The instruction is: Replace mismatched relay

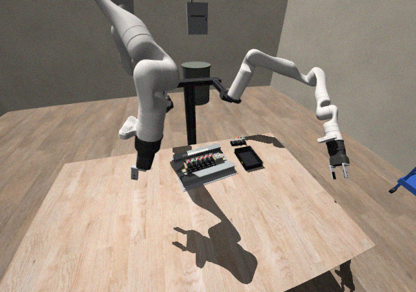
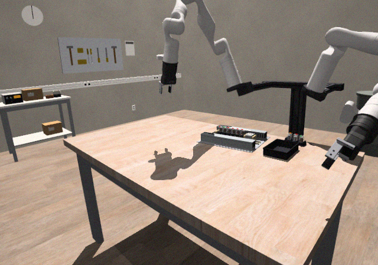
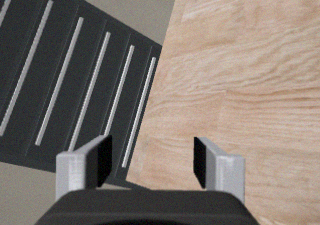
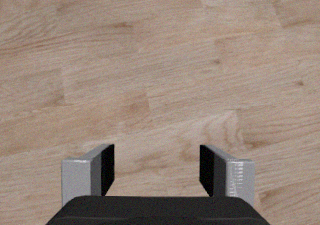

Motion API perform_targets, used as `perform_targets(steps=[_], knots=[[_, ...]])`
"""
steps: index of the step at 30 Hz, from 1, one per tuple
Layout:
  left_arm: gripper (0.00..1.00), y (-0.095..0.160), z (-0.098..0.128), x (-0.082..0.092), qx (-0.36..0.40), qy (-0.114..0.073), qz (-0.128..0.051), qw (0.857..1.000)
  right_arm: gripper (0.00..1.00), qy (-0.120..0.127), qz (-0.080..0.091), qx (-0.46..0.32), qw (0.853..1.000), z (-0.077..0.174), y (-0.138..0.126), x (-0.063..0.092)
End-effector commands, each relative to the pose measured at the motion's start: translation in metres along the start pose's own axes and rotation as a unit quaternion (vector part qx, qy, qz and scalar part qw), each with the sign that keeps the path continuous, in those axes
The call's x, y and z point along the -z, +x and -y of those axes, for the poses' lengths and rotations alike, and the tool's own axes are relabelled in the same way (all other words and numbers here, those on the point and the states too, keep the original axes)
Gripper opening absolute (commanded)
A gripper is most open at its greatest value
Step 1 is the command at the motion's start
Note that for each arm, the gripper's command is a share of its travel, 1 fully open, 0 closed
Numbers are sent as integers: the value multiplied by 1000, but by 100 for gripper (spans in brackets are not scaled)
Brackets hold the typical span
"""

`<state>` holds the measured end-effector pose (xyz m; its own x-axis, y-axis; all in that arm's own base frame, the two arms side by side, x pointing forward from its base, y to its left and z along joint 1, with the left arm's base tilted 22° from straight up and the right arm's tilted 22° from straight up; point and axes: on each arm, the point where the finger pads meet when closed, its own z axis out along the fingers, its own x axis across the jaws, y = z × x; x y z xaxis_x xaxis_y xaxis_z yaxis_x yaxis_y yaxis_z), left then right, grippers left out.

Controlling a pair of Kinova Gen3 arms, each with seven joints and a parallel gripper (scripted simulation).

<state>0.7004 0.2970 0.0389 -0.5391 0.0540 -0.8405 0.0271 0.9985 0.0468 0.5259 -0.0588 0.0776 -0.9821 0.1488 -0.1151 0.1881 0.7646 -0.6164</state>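
Note:
The relay panel [image 1: 214,170] [image 2: 228,140] lies on the table with a row of clear relays [image 1: 201,164] [image 2: 231,131]. The button second from the left looks green [image 1: 193,160] [image 2: 225,127]; the others look red. The black parts tray [image 1: 255,166] [image 2: 274,154] looks empty. The spare rack [image 1: 238,144] [image 2: 302,143] holds relays with orange, red and green buttons. My left gripper [image 1: 339,174] [image 2: 335,160] [image 3: 152,153] is open and empty, off toward the table edge on the tray's side. My right gripper [image 2: 165,90] [image 4: 157,162] is open and empty, high above the table, away from the panel.
The tray stands between the panel and the table's side edge, with the rack behind it. A black post [image 1: 190,117] [image 2: 297,113] carrying the arms rises behind the table. A dark slatted surface [image 3: 65,80] shows beside the table edge in the left wrist view.

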Motion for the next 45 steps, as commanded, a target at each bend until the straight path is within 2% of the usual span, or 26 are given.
perform_targets(steps=[1, 9, 11, 26, 28, 43, 45], knots=[[100, -2, 0, 0, -1, 0, 1, 1000, 100, -7, -13, -32, 999, 19, 0, -6], [100, -2, 0, 0, -1, 0, 1, 1000, 100, -18, -36, -91, 995, 52, 4, -18], [100, -2, 0, 0, -1, 0, 1, 1000, 100, -18, -36, -91, 995, 52, 4, -18], [100, -2, 0, 0, -1, 0, 1, 1000, 100, -37, -80, -210, 974, 118, 17, -41], [100, -2, 0, 0, -1, 0, 1, 1000, 100, -37, -80, -210, 974, 118, 17, -41], [100, -2, 0, 0, -1, 0, 1, 1000, 100, -51, -120, -329, 935, 182, 39, -60], [100, -2, 0, 0, -1, 0, 1, 1000, 100, -51, -120, -329, 935, 182, 39, -60]])
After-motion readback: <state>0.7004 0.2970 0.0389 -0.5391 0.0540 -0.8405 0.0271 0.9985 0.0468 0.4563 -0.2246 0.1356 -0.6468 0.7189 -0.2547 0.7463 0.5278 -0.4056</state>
